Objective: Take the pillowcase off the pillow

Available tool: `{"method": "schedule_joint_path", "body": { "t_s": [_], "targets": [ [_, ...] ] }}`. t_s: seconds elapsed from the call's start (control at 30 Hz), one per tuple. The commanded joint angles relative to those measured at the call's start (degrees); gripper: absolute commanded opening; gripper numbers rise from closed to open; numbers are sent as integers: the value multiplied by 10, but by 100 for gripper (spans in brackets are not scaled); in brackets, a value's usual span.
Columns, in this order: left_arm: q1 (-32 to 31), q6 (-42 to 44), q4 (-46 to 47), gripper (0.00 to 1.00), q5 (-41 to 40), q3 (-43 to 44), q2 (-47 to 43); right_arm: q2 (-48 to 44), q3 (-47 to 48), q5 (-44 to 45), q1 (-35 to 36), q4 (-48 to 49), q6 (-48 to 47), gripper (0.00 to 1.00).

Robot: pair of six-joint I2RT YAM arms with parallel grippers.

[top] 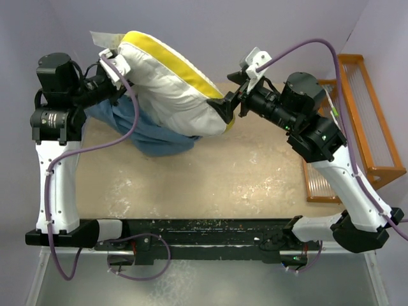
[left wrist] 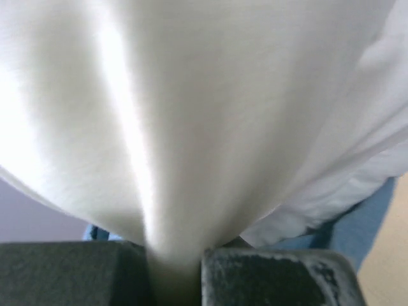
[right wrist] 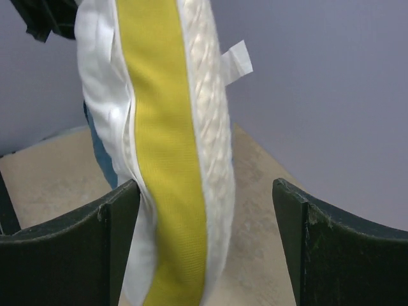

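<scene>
Hanging up off the worktop [top: 268, 172], the pillow [top: 169, 86] sits on edge between the two arms, with its yellow band [right wrist: 159, 159] facing the right wrist camera. Left tool [left wrist: 177, 261] is clamped tight on a fold of the pillow's white cloth. Right tool [right wrist: 205, 191] has its jaws wide apart, and the banded edge sits between them, leaning on one finger and clear of the other. The pillowcase [top: 150, 131] is bunched under the pillow on the left side, drooping to the worktop. An orange rack [top: 366, 121] is off to the right.
</scene>
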Motion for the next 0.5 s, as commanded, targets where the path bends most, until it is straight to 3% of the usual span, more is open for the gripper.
{"method": "schedule_joint_path", "body": {
  "t_s": [0.0, 0.2, 0.27, 0.47],
  "targets": [
    [-7, 34, 7, 0, 43, 32, -19, -13, 28, -3, -2, 87, -9, 87],
    [-23, 12, -11, 0, 64, -80, -53, 46, 68, -106, 7, 61, 10, 100],
    [-28, -4, -10, 0, 64, -121, -54, 71, 80, -116, 31, 53, 13, 100],
    [-44, -71, 33, 0, 57, -168, -55, 144, 94, -25, 111, 30, 21, 100]
  ]
}}
